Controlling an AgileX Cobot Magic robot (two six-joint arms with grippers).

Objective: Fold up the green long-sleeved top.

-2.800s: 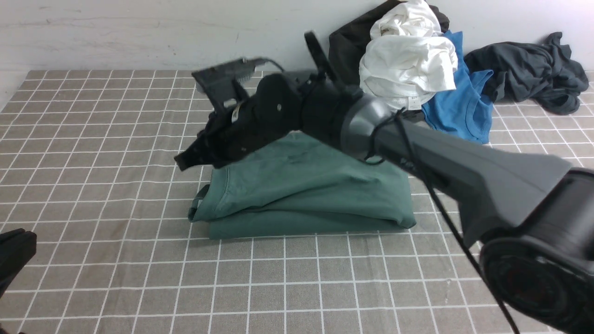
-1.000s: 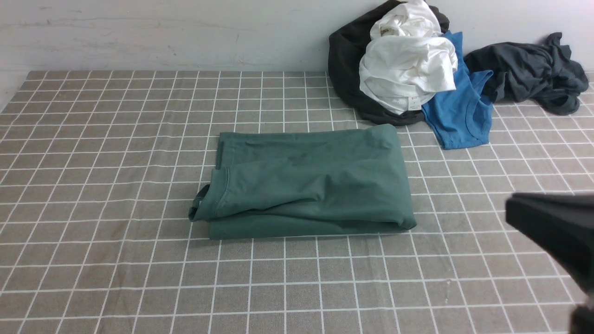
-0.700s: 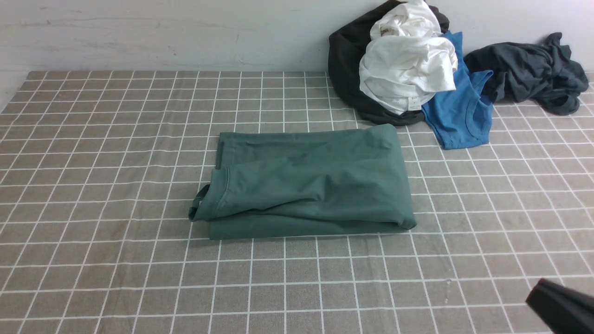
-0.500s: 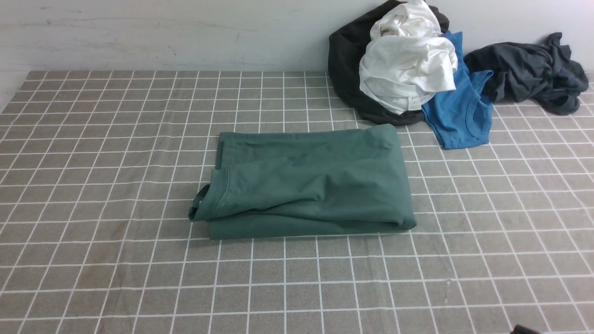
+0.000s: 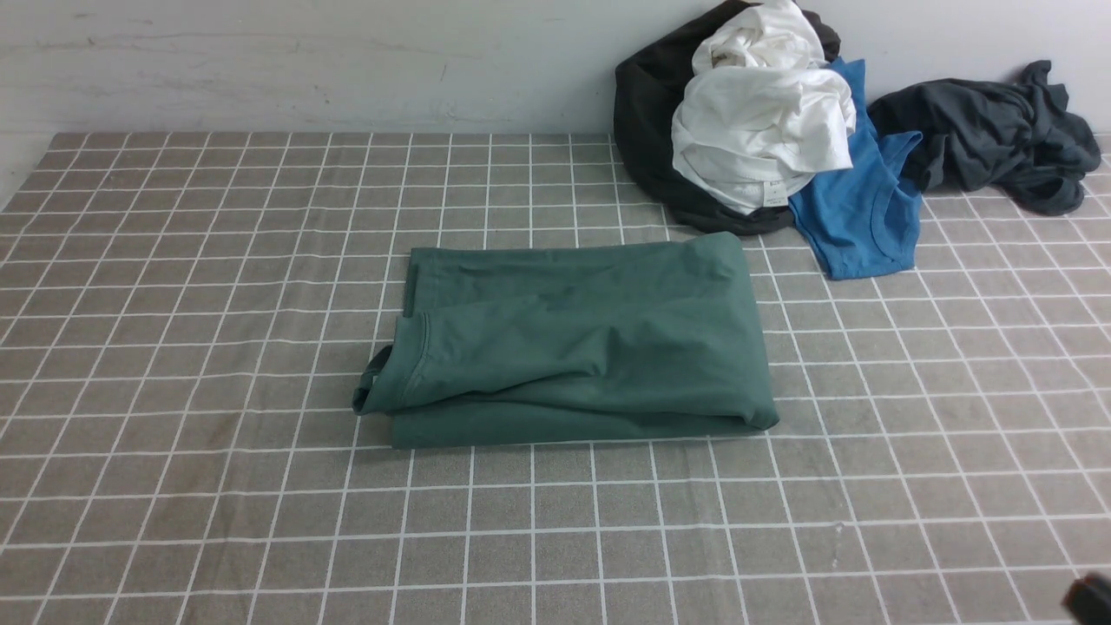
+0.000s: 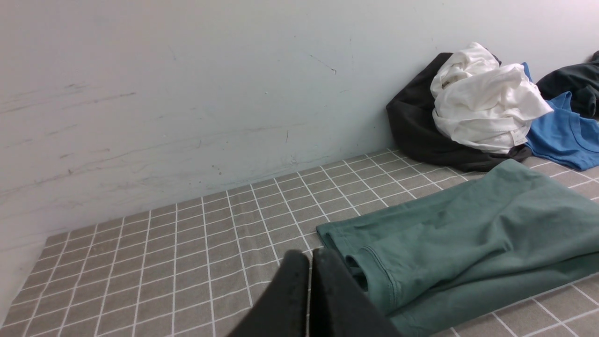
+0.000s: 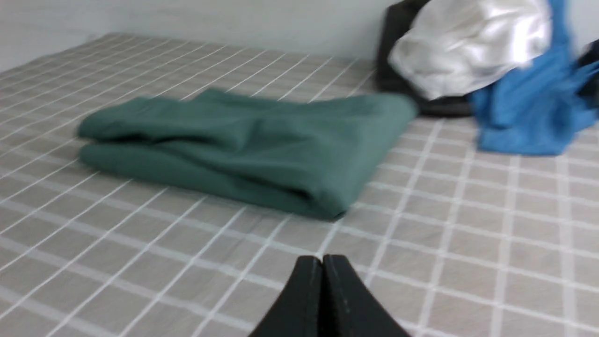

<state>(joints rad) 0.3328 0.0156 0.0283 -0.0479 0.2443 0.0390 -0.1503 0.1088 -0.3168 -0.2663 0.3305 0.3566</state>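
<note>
The green long-sleeved top (image 5: 573,338) lies folded into a flat rectangle in the middle of the checked cloth, with a sleeve cuff sticking out at its left end. It also shows in the left wrist view (image 6: 468,243) and the right wrist view (image 7: 252,145). My left gripper (image 6: 310,255) is shut and empty, well above the cloth beside the cuff end. My right gripper (image 7: 322,260) is shut and empty, well above the cloth at the lower right corner of the front view. Neither gripper touches the top. Only the tip of the right gripper shows in the front view.
A heap of clothes lies at the back right by the wall: a black garment (image 5: 647,113), a white one (image 5: 764,113), a bright blue sleeveless top (image 5: 859,208) and a dark grey garment (image 5: 989,130). A small part of the right arm (image 5: 1089,595) shows at the lower right corner.
My right arm, which reached across over the top, has pulled back to the lower right and almost out of the front view. The folded top has not moved.
</note>
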